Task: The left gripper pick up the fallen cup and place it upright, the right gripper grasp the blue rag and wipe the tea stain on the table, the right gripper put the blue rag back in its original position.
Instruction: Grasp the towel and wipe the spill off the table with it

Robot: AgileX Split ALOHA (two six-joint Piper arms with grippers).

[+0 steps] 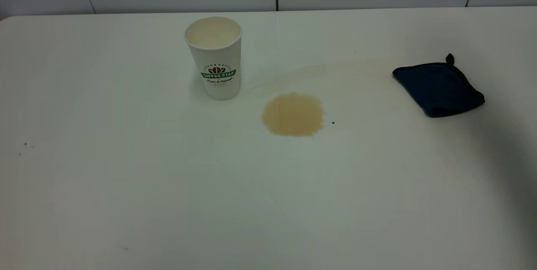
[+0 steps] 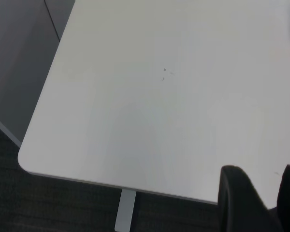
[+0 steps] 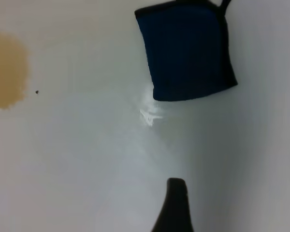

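The cup (image 1: pixel 215 56) is white with a green banner logo and a cream inside. The stain (image 1: pixel 293 114) is tan-brown, the rag (image 1: pixel 438 87) dark navy with black edging, the table (image 1: pixel 168 186) plain white.

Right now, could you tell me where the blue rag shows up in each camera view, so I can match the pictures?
Exterior view: the blue rag lies flat at the right of the table, away from the upright cup.
Left wrist view: not in it; bare tabletop, floor and wall show.
Right wrist view: it lies ahead of the right gripper.
Shared landmark: the tea stain, in the exterior and right wrist views.
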